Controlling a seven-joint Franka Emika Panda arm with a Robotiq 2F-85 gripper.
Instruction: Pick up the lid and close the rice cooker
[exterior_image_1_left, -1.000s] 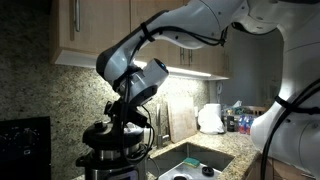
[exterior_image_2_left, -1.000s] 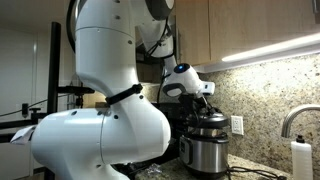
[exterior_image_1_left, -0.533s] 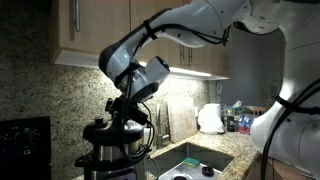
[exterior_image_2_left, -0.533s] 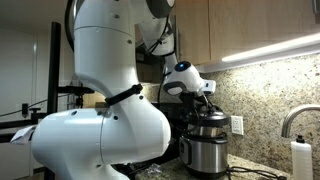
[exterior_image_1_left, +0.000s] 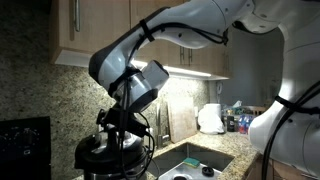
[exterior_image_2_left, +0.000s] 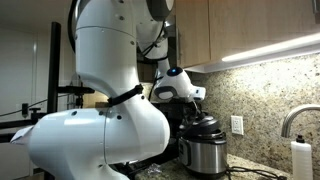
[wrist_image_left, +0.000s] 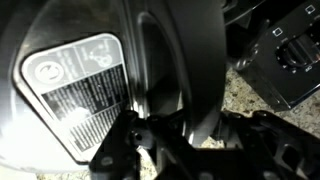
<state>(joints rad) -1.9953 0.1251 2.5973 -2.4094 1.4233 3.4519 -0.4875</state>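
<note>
1. In an exterior view, the arm (exterior_image_1_left: 195, 25) arches down from the upper right, its wrist bent over the rice cooker (exterior_image_1_left: 112, 165). The gripper (exterior_image_1_left: 120, 128) points down, shut against the lid (exterior_image_1_left: 112, 148) at the cooker's rim.
2. In an exterior view, the gripper (exterior_image_2_left: 198, 112) is tilted over the lid (exterior_image_2_left: 203, 126), which tops the rice cooker (exterior_image_2_left: 205, 155).
3. Wrist view: a silver curved surface bears a white label (wrist_image_left: 75, 85). The grip is too dark to make out.
</note>
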